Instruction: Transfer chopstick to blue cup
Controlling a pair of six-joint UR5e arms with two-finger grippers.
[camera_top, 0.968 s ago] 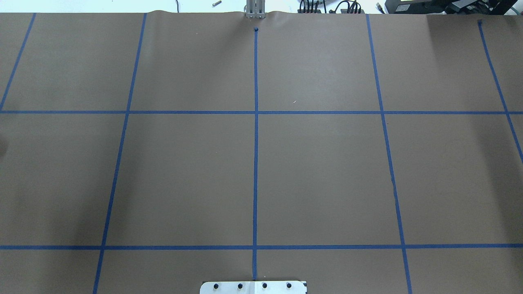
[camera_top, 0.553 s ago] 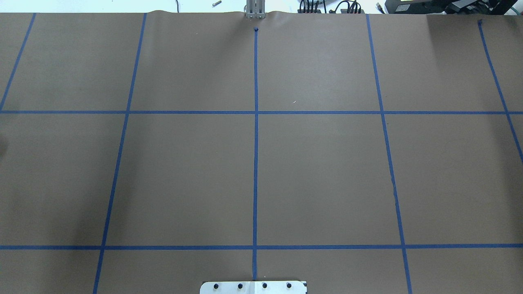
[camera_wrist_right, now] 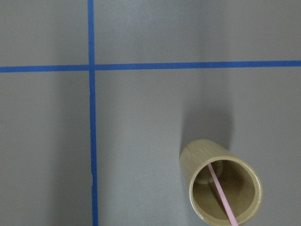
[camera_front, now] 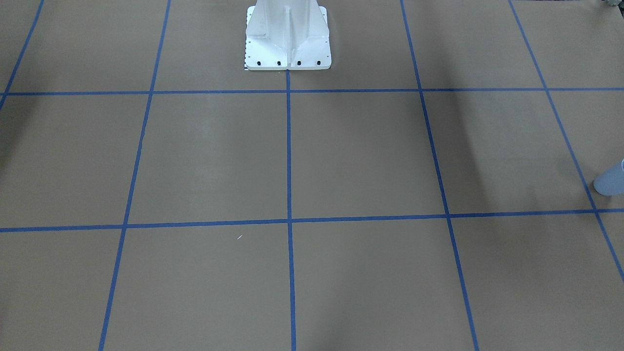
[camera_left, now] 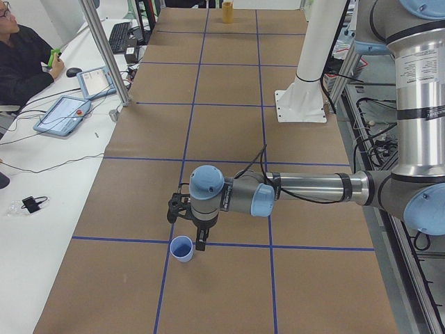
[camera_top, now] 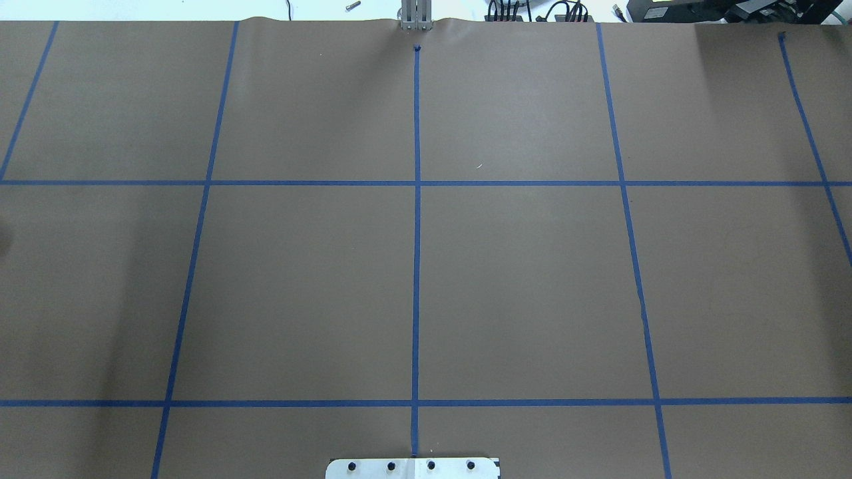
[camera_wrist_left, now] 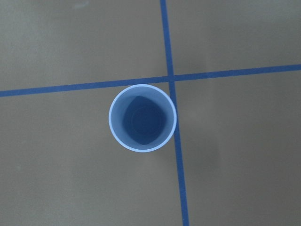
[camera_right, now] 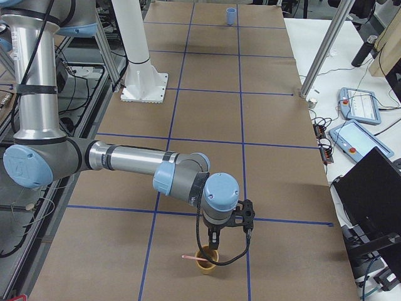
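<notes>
open room over the table (camera_top: pixel 532 279)
the middle is free to cross; post (camera_front: pixel 287 34) at the robot's edge, blue cup (camera_wrist_left: pixel 143 117) and tan cup (camera_wrist_right: pixel 242 186) at opposite ends.

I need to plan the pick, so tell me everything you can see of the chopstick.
The chopstick is a thin, straight, pale pink stick. It leans tilted inside a tan cup, lower end near the cup's floor, upper part resting on the rim and jutting out past it. Nothing else appears to touch it. The right end effector hangs above the cup, with no grip on the stick visible. The blue cup stands far away from it.
</notes>
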